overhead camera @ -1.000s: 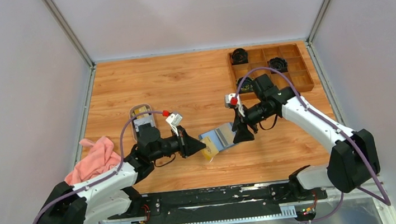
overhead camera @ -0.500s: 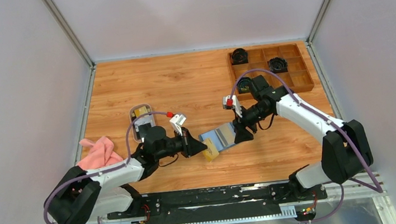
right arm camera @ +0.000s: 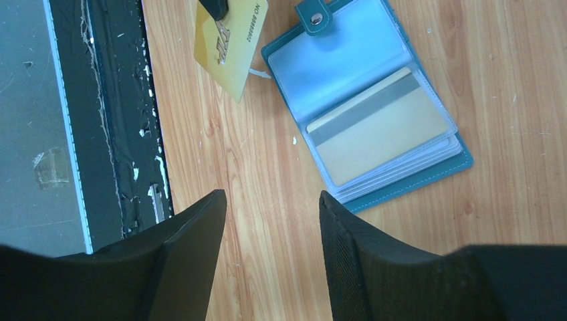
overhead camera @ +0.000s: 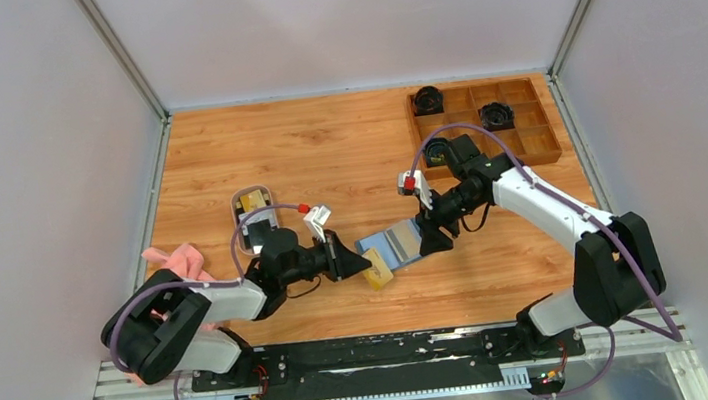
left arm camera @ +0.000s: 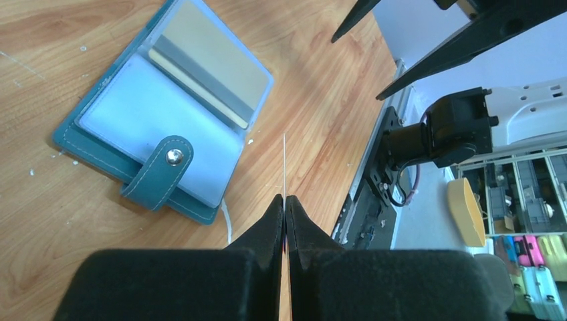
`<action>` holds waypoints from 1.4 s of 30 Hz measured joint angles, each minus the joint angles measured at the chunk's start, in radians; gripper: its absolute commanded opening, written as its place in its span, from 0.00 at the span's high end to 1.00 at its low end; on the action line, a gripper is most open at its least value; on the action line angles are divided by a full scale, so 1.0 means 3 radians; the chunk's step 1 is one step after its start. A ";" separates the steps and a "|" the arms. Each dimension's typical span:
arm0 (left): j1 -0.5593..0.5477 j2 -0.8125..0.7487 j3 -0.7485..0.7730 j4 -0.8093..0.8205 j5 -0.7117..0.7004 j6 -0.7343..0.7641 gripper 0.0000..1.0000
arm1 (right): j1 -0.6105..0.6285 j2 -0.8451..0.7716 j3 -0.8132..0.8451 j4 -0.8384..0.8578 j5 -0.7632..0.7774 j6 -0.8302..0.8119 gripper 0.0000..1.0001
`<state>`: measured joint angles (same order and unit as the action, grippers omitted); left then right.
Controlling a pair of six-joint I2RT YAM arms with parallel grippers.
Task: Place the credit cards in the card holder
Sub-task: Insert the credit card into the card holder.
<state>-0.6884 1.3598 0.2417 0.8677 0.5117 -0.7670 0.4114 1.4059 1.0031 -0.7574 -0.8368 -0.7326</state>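
one yellow card (right arm camera: 231,47) is pinched tight between the fingers of the left gripper (left arm camera: 284,200), just beside the card holder (right arm camera: 374,114), which lies open on the table (overhead camera: 325,153). a beige card (right arm camera: 378,127) sits in its clear pocket. the right gripper (right arm camera: 271,200) hovers at the holder's other side, jaws spread, holding nothing.

Left wrist view: I see the card (left arm camera: 284,166) edge-on only, face hidden. Right wrist view: top edge crops it. Top view: my left arm (overhead camera: 228,299) covers part of the cloth (overhead camera: 173,257).
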 measured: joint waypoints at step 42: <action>0.0198 0.1431 0.0357 0.1059 -0.0123 -0.0905 1.00 | 0.0000 0.0020 0.0000 0.0005 0.0027 0.0003 0.43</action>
<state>-0.6289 1.7889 0.3489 1.1854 0.4747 -1.0386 0.4114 1.4120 1.0031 -0.7559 -0.8288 -0.7319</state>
